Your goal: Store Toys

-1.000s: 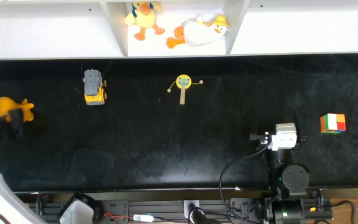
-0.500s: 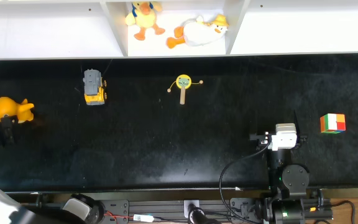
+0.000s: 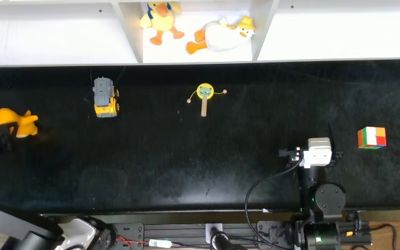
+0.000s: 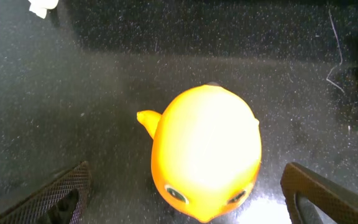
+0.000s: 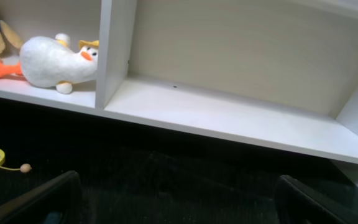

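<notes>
Got the left gripper [image 4: 185, 186] spread wide open, hanging right over the orange toy [image 4: 207, 152], one finger off to each side and neither one touching it. Nothing gripped, basically. Toy down on the black table [image 4: 73, 74], well out from the white shelf [image 3: 61, 42] and off toward the far left end of its left bay.

Same deal with the right gripper [image 5: 176, 193]: fingers far apart, nothing between them, aimed straight at the shelf's right bay from well back.

Moving outward, everything placed off the shelf:

- Grey and yellow toy truck [image 3: 104, 96] close in front of the left bay, near the divider to the middle bay.
- Little yellow rattle [image 3: 204, 95] on a stick close in front of the middle bay, roughly centred on it.
- Coloured cube [image 3: 371, 137] out in front of the right bay, farther from the shelf than the truck or the rattle.

Inside the middle bay: yellow plush duck [image 3: 160, 17] up by the left wall, white plush duck [image 3: 221, 35] with an orange beak and orange feet lying on its side by the right wall. Can't tell from the top view whether those two touch.
</notes>
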### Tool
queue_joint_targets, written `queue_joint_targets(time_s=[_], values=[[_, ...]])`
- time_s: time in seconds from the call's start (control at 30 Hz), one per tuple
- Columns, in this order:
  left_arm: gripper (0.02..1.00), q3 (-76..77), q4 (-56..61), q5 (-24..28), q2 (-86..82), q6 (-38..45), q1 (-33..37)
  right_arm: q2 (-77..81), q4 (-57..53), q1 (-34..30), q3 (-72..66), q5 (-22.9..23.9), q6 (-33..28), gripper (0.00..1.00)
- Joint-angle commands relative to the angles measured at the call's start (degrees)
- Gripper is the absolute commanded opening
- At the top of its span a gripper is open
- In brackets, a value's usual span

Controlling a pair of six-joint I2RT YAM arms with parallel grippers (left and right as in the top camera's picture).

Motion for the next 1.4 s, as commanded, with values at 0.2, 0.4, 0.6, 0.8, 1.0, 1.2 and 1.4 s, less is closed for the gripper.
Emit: queue_joint_targets(time_s=[0.2,0.4,0.6,0.8,1.0,1.2,1.4], values=[[0.998,1.2,0.4,-1.5,2.5,-0.8,-5.1,-0.4,0.3,0.1,-0.8,-0.2,-0.2,0.996],[0.958,1.2,0.4,-5.2,2.5,-2.1,-5.3,-0.4,0.3,0.1,-0.8,-0.2,-0.2,0.996],[0.825,1.2,-0.5,-6.6,2.5,-2.1,-5.3,-0.4,0.3,0.1,-0.8,-0.2,-0.2,0.996],[0.452,1.2,-0.7,-7.0,2.5,-2.1,-5.3,-0.4,0.3,0.1,-0.8,-0.2,-0.2,0.993],[0.251,1.2,-1.6,-7.0,-1.5,-7.4,-5.6,-0.4,0.3,0.1,-0.8,-0.2,-0.2,0.996],[0.176,1.2,-1.6,-7.0,-8.9,-17.1,-6.5,-0.4,0.3,0.1,-0.8,-0.2,-0.2,0.993],[0.176,1.2,-0.5,-3.7,-14.3,-23.0,-8.1,-0.4,0.3,0.1,-0.8,-0.2,-0.2,0.996]])
